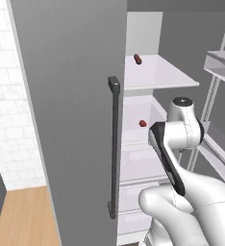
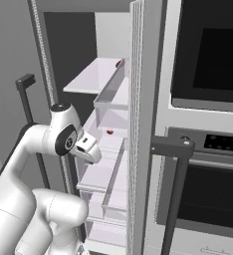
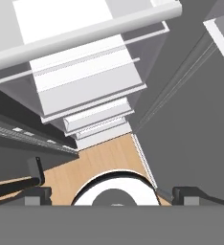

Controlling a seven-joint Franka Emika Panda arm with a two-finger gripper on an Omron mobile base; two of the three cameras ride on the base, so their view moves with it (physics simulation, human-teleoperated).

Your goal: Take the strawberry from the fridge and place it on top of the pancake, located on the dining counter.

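Reaching: into the open fridge (image 1: 71, 120) for the strawberry (image 1: 142, 123), step just starting by the look of it.
End effector (image 3: 109, 195): held high by the fridge front, pointing down at the wood floor (image 3: 104, 160); two dark finger tips (image 3: 188, 194) set wide apart, nothing between them.
Strawberry: tiny red berry on a white middle shelf (image 1: 133, 134), below and further in than the end effector; seen in the right base view too, beyond the clear door bin (image 2: 111, 94).
Not this one: darker, longer maroon item (image 1: 137, 58) on the top shelf (image 1: 157, 72), higher up.
Doing it well: lower and turn the end effector to face the middle shelf, slide in straight, keep away from the top shelf edge and door bin.
Grab: keep tips open until either side of the berry, then close softly; small and round, so likely to roll or squash.
Pancake and bench: somewhere behind, for later.
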